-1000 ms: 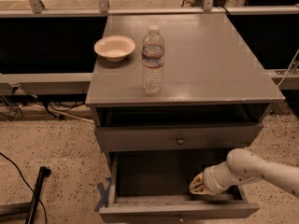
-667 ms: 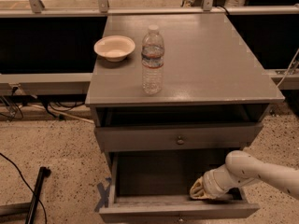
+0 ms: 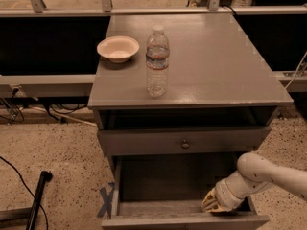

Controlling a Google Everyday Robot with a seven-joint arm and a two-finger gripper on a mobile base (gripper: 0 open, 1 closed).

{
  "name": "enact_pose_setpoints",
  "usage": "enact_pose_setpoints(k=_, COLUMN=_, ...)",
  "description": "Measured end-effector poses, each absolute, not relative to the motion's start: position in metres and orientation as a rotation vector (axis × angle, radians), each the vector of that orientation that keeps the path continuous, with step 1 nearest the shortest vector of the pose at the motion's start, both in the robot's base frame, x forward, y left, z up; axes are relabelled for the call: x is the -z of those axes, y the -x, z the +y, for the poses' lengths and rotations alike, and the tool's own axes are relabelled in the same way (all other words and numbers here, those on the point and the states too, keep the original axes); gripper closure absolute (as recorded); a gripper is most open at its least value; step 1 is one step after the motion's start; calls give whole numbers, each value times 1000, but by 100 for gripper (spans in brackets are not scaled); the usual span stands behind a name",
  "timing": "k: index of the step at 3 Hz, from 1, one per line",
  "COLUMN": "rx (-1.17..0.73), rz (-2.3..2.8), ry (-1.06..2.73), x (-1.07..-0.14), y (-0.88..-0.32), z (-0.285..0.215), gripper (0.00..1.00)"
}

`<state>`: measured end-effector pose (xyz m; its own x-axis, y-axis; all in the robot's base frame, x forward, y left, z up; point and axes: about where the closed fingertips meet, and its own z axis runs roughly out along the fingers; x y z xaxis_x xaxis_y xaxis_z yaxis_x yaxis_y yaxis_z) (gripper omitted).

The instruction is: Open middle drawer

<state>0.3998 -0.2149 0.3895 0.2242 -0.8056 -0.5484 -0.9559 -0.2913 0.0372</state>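
Observation:
The middle drawer (image 3: 163, 181) of the grey cabinet is pulled well out, and its deep plain grey inside shows. Its front panel (image 3: 184, 221) is at the bottom edge of the view, and its knob is hidden. My gripper (image 3: 212, 204), with yellowish fingertips, reaches in from the right on a white arm (image 3: 268, 174). It sits inside the drawer's front right corner, right behind the front panel.
The taller top drawer front (image 3: 144, 142) with its knob (image 3: 185, 143) is above the open drawer. A water bottle (image 3: 157, 61) and a white bowl (image 3: 118, 48) stand on the cabinet top. A black pole (image 3: 37, 200) and cables lie on the floor at left.
My gripper has moved a little down and toward the front of the view, and the middle drawer has slid slightly further out with it.

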Motion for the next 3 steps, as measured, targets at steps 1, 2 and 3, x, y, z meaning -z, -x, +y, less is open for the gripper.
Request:
enact_pose_setpoints(k=1, rx=-699, rz=1641, ry=2202, x=-393, y=-397, z=-217, gripper=100)
enact_pose_setpoints(k=2, rx=-699, rz=1641, ry=2202, x=-393, y=-397, z=-217, gripper=100)
enact_pose_setpoints(k=3, rx=-699, rz=1641, ry=2202, x=-393, y=-398, z=-216, gripper=100)
